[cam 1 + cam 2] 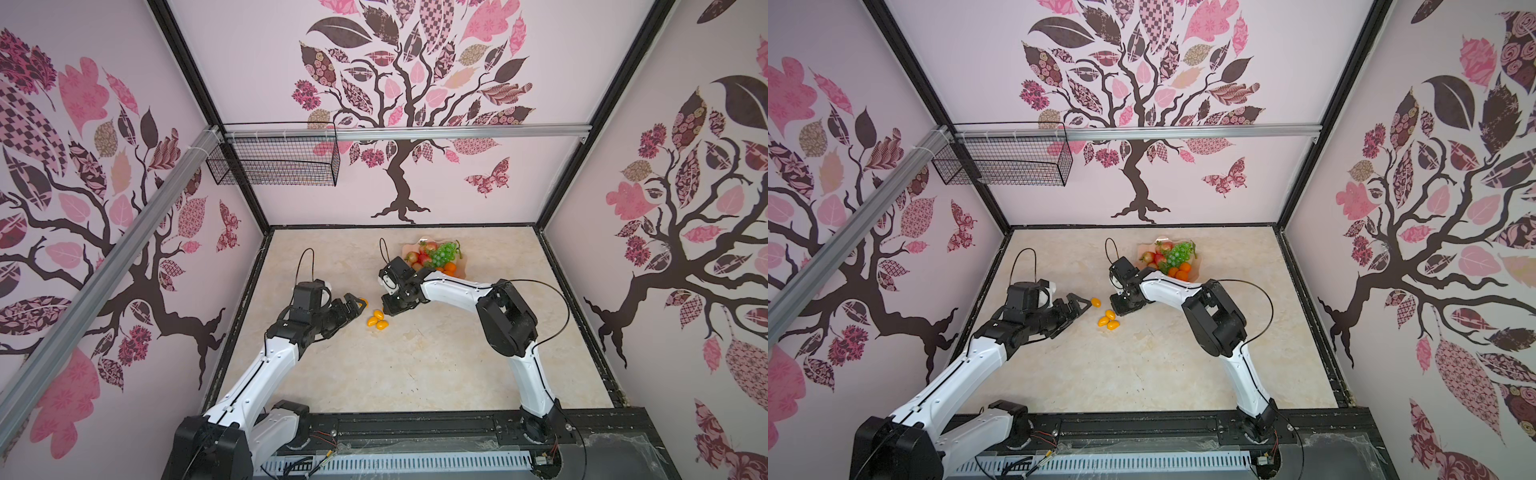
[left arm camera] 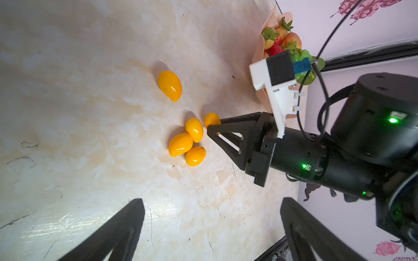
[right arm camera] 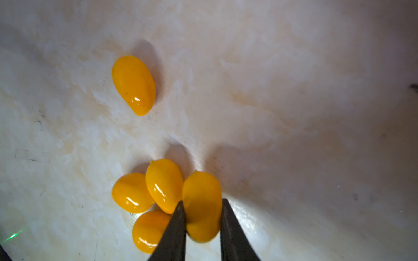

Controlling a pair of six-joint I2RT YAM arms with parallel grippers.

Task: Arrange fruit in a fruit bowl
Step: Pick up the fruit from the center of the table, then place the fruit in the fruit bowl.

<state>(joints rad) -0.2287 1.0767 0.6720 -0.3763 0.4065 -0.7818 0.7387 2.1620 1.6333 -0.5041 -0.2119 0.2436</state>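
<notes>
My fruit bowl (image 2: 257, 56) holds strawberries (image 1: 424, 258), a grape bunch (image 1: 444, 253) and tangerines (image 1: 449, 269). At the counter (image 3: 294, 90) my right claw (image 3: 202, 200) grasps one tomato (image 3: 201, 192) beside four loose tomatoes (image 3: 164, 183); my left claw (image 2: 212, 203) hangs released.

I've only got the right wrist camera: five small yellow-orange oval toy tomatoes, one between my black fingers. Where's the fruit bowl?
Observer: The shallow translucent peach-pink dish with the scalloped rim sits beyond the right gripper, nearer the back wall.
Operator: What's in it?
Observer: Red strawberries, a green grape bunch and round orange tangerines.
Operator: And the left gripper?
Observer: The left gripper is open and empty, pointing at the yellow-orange oval tomatoes.
</notes>
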